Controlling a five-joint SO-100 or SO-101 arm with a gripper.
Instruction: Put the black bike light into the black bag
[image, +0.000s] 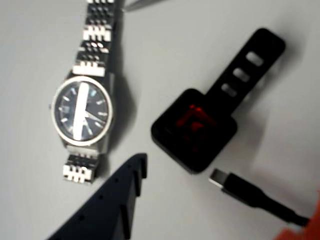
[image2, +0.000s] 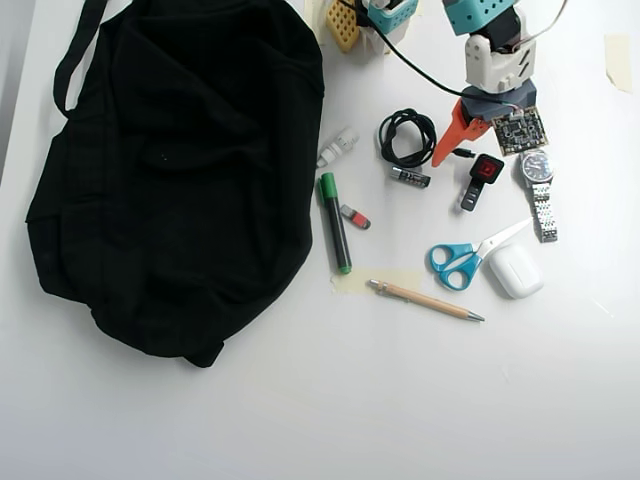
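Observation:
The black bike light (image: 195, 130) lies flat on the white table with its square red lens facing up, and its slotted black tail (image: 250, 65) points up and right. In the overhead view the light (image2: 484, 176) lies right of centre, far from the black bag (image2: 170, 170), which fills the left side with its strap at the top left. My gripper (image: 225, 192) is open and empty. Its dark finger (image: 110, 200) shows at the bottom left and its orange finger (image: 306, 225) at the bottom right. In the overhead view the gripper (image2: 475, 145) hovers just behind the light.
A steel wristwatch (image: 82, 110) (image2: 540, 185) lies beside the light. A coiled black cable (image2: 405, 135) has its plug (image: 222, 179) near the light. A battery (image2: 410, 177), a green marker (image2: 335, 222), a grey-and-red stick (image2: 354, 216), scissors (image2: 462, 260), a white case (image2: 515, 270) and a pencil (image2: 425, 300) lie around.

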